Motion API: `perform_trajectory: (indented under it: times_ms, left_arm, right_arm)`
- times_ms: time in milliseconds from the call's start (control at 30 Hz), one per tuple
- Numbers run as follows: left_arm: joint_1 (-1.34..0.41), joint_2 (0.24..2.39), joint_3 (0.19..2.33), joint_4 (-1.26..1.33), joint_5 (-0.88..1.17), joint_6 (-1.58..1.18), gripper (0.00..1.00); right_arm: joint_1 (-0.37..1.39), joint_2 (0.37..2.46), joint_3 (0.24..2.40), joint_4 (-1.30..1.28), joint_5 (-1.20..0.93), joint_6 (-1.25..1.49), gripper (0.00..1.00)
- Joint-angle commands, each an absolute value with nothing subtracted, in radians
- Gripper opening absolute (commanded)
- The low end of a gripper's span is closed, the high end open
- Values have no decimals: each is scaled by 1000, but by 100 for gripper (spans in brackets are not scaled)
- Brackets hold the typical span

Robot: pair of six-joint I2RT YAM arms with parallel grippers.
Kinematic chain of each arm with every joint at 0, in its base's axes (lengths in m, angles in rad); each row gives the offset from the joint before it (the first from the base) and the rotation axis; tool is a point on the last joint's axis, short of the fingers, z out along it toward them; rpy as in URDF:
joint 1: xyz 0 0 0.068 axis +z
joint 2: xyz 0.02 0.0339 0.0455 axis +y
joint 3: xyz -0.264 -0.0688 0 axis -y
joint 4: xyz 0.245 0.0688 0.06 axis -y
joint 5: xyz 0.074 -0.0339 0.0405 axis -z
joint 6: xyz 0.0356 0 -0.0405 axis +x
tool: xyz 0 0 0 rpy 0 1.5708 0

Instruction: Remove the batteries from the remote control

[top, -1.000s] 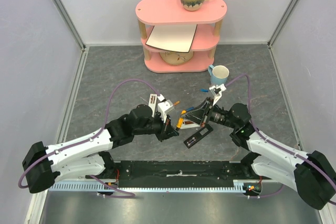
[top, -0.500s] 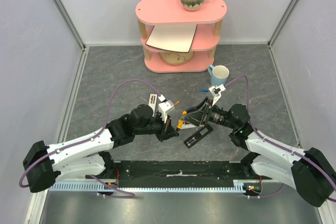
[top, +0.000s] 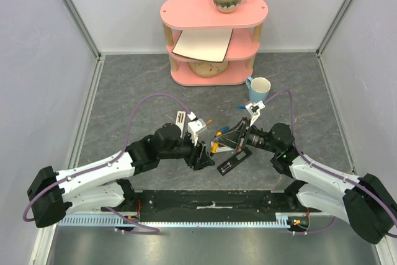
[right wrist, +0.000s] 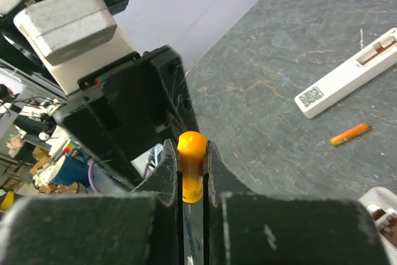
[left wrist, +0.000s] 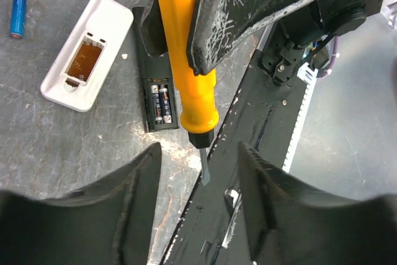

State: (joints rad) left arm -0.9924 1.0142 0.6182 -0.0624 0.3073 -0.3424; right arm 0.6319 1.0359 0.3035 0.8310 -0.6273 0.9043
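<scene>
Left wrist view: prying stage, screwdriver [left wrist: 186,60] clamped in right gripper [right wrist: 191,154], left gripper [left wrist: 198,153] spread; next, likely lever batteries [left wrist: 160,105] from black remote [left wrist: 142,91].

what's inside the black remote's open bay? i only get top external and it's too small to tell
observer: The left wrist view shows two batteries lying side by side in the bay of the black remote.
operator: is the right claw really gripping that orange tool
observer: Yes. In the right wrist view the right claw is shut on the orange handle of the screwdriver.
operator: and the left claw
observer: The left claw is open and holds nothing. In its own view the screwdriver's tip shows in the gap between its fingers.
</scene>
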Motion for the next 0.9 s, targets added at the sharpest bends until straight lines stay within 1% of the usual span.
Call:
perform_trajectory:
  times_ms: [0, 33, 100, 167, 200, 267, 300, 400, 467, 600, 700, 867]
  left_arm:
    - [-991, 1009, 626, -23, 313, -302, 73]
    - [-989, 1009, 615, -23, 298, -302, 77]
    - [-989, 1015, 606, -26, 267, -302, 79]
    - [-991, 1031, 594, -25, 246, -304, 80]
    - [-991, 1040, 592, -23, 220, -305, 80]
    - [-997, 1070, 578, -8, 189, -318, 80]
    - [-1015, 1084, 569, -5, 146, -319, 80]
    - [-1077, 1170, 572, 60, 30, -322, 80]
    - [-1113, 1225, 587, 64, -42, -322, 80]
    - [-1222, 1412, 640, 101, -198, -324, 80]
    - [-1275, 1523, 666, 155, -250, -322, 81]
    - [-1319, 1630, 689, 225, -278, -313, 81]
  right_arm:
    - [635, 961, 348, 618, -540, 784, 0]
    - [635, 947, 353, 570, -513, 760, 0]
    - [635, 899, 370, 429, -405, 684, 0]
    - [635, 864, 377, 344, -317, 629, 0]
    - [635, 827, 382, 274, -231, 614, 0]
    - [635, 770, 380, 223, -148, 594, 0]
    - [635, 752, 377, 180, -71, 586, 0]
    - [635, 687, 353, 144, 32, 580, 0]
    - [635, 661, 341, 130, 66, 580, 0]
    - [634, 655, 337, 100, 101, 581, 0]
    - [632, 661, 334, 98, 103, 581, 0]
    - [632, 654, 331, 92, 100, 580, 0]
